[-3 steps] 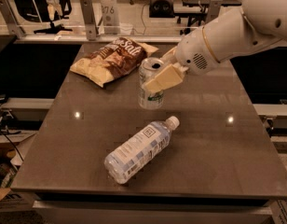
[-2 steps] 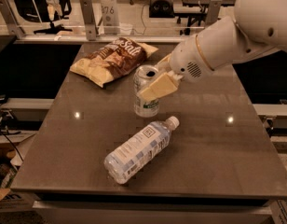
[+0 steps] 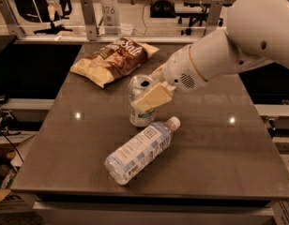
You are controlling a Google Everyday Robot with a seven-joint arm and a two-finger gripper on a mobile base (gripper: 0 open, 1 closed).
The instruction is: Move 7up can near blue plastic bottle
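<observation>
A cream gripper (image 3: 151, 96) is opening around the upright silver aluminium 7up can (image 3: 140, 117) beside the cap of the clear, blue-labelled plastic bottle (image 3: 137, 151). It should be letting go of the can, not nudging that bottle.

dim warm light, two glints (image 3: 78, 116) on the glossy table (image 3: 257, 172), pale gripper fingers (image 3: 153, 97) opening around the 7up can (image 3: 140, 118)

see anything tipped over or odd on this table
Only the bottle: it lies on its side on the table, cap toward the can. The can is upright at mid-table. Nothing looks spilled.
</observation>
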